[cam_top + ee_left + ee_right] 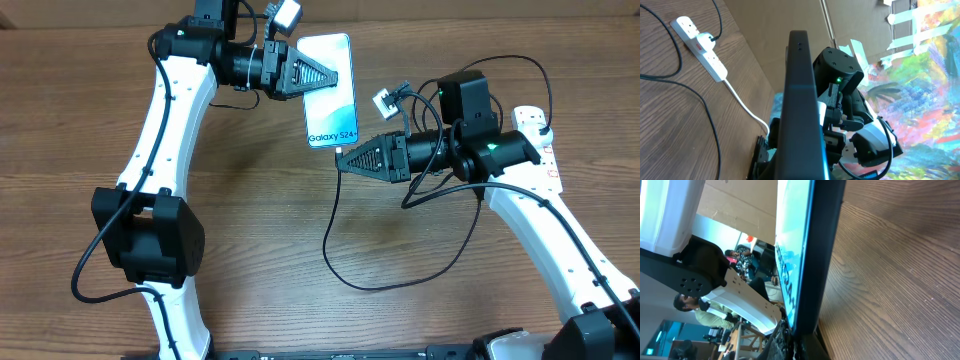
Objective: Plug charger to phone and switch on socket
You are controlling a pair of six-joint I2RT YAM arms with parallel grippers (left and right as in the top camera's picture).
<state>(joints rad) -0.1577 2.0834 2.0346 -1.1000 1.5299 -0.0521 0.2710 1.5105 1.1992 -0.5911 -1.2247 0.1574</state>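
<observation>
table (260, 230) matt brown wood grain; phone (335, 100) screen glossy; socket (715, 67) smooth white plastic.

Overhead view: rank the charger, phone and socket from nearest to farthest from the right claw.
1. charger: its tip sits at the right claw, and its cable trails toward the near table edge.
2. phone: its lower edge is just beyond the claw tip.
3. socket: far right, partly behind the right arm.

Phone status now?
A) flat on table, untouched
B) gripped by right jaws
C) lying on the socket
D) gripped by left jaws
D: in the overhead view the left jaws clamp the phone at its upper-left edge. The right jaws hold the charger plug just below its bottom edge, with the cable trailing from them.
</observation>
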